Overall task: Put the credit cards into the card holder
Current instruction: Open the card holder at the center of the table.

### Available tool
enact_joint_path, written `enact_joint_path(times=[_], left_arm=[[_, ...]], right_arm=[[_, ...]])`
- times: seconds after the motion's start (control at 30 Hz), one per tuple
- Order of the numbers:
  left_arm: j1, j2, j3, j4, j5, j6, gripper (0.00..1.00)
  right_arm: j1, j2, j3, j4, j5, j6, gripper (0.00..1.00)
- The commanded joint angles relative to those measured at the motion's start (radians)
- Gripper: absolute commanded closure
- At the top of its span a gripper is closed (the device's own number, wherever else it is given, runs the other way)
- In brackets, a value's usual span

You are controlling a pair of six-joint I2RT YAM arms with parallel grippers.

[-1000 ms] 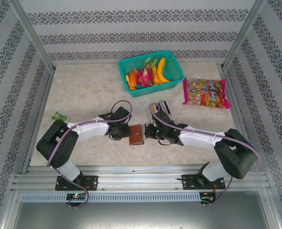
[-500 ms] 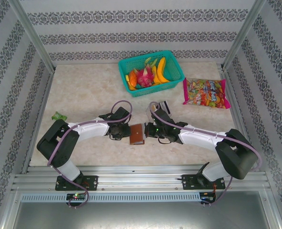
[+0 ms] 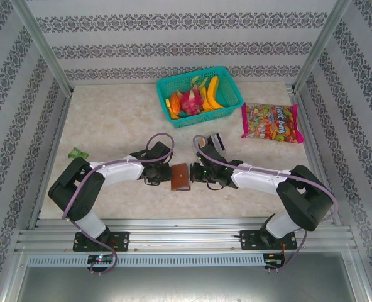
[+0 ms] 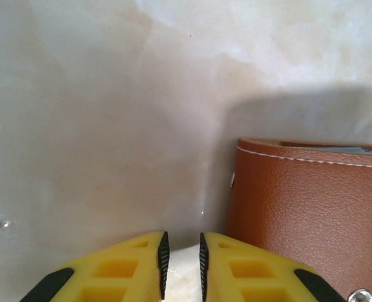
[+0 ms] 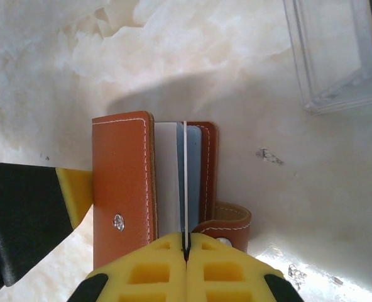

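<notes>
Yellow fingertips of the right gripper point(image 5: 186, 244) are pressed together on the near edge of a thin card point(image 5: 185, 182), which is held on edge with its long axis pointing straight away from the hand. The wallet point(image 5: 122, 189) lies directly ahead, opened toward that hand. The card is lined up between its grey-blue slots and partly in, so a straight push forward is judged to be what is needed. The left gripper point(image 4: 181, 242), its fingers parted by a narrow gap with nothing between them, is set against the wallet's outer cover as a brace. Beyond, a clear box point(image 5: 337, 56) is seen, with something dark inside, cut by the frame. Farther off, a teal basket point(image 3: 234, 92) is filled with fruit point(image 3: 198, 99), and a candy bag point(image 3: 271, 123) is laid beside it.
</notes>
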Motion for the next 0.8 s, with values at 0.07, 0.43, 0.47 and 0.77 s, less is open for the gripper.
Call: enact_joint_path(times=[0.07, 0.43, 0.47, 0.77], left_arm=[[0.003, 0.031, -0.044, 0.051, 0.017, -0.035, 0.76], [0.003, 0.018, -0.110, 0.282, 0.124, -0.119, 0.75], [0.003, 0.015, -0.125, 0.334, 0.146, -0.143, 0.75], [0.003, -0.005, -0.180, 0.455, 0.169, -0.211, 0.70]], right_arm=[[0.014, -0.011, 0.005, 0.050, -0.026, -0.003, 1.00], [0.000, -0.047, 0.002, 0.204, -0.149, 0.032, 1.00], [0.000, -0.048, -0.001, 0.208, -0.145, 0.034, 1.00], [-0.011, 0.008, 0.022, 0.201, -0.183, 0.048, 1.00]])
